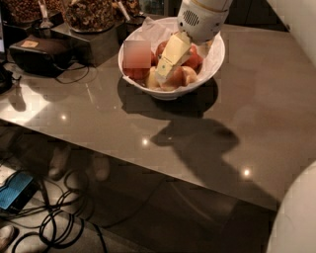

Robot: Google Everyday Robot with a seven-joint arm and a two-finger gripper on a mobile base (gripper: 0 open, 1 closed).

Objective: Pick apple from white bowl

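The white bowl [213, 59] stands on the grey table [256, 113] at the back centre, lined with white paper. It holds several red and yellowish apples [193, 61]. My gripper [163, 74] reaches down into the bowl from above right. Its cream tip rests among the apples on the bowl's left-centre side, next to a pale apple [180, 77]. The white wrist [200, 19] hangs over the bowl's back rim and hides part of it. A blurred patch covers the apple at the bowl's left.
A dark box with a cable [42, 52] lies at the back left. Containers of snacks [91, 14] stand behind the bowl on the left. Cables [61, 220] and a blue object [15, 190] lie on the floor below. A white robot part [296, 217] fills the lower right corner.
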